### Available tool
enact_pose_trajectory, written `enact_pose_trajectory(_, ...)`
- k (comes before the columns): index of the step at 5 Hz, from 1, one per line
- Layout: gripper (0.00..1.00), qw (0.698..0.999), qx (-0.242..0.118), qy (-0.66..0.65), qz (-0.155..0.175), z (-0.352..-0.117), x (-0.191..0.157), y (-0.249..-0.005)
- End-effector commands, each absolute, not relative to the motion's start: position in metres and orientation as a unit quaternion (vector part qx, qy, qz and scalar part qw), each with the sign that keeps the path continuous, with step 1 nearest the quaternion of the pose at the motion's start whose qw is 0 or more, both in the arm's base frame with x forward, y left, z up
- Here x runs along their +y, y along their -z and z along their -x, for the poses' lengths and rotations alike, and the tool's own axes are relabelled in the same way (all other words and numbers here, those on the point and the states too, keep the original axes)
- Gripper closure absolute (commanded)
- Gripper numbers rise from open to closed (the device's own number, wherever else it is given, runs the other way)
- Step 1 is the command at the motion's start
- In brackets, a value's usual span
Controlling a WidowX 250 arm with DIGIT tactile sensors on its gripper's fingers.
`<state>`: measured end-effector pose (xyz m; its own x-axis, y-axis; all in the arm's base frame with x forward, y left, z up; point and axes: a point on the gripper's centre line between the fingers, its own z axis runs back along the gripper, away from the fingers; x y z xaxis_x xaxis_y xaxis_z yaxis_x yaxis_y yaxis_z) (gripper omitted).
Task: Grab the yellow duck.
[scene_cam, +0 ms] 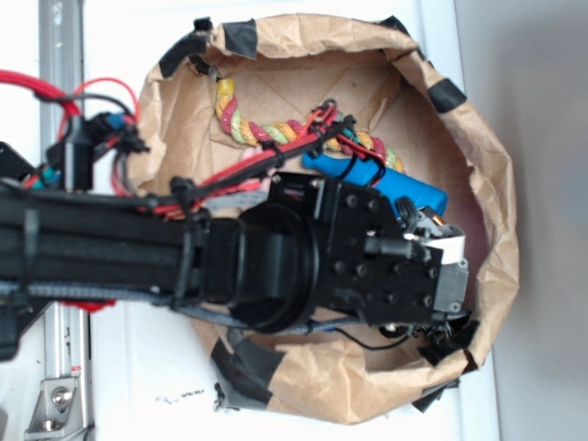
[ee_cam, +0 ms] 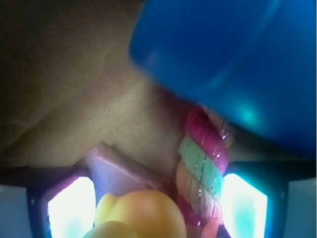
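Observation:
In the wrist view the yellow duck (ee_cam: 141, 213) lies low between my gripper's (ee_cam: 157, 208) two bright pads, its left side close to the left pad (ee_cam: 72, 210). A stretch of the braided rope (ee_cam: 205, 163) fills the space between the duck and the right pad (ee_cam: 243, 208). The jaws stand apart around both, so the gripper is open. From the exterior camera, the gripper (scene_cam: 450, 266) reaches down inside the brown paper bag (scene_cam: 501, 193), and the duck is hidden under it.
A blue bottle (scene_cam: 409, 188) lies in the bag just beside the gripper and looms at the wrist view's top right (ee_cam: 233, 59). The multicolour rope (scene_cam: 248, 129) runs across the bag's floor. Black-taped bag walls (scene_cam: 239, 37) ring the workspace.

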<state>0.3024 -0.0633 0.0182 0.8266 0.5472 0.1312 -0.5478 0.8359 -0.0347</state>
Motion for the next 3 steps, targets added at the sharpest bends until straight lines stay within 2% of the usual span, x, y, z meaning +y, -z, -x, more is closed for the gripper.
enact_pose_trajectory(1, 0.0, 0.964, -0.045, -0.26, 0.029, -0.2746, -0.0988, -0.0267)
enact_pose_trajectory(2, 1.0, 0.965, -0.047, -0.255, 0.03, -0.2684, -0.1041, -0.0257)
enact_pose_trajectory(3, 1.0, 0.965, -0.045, -0.259, 0.019, -0.271, -0.0949, -0.0179)
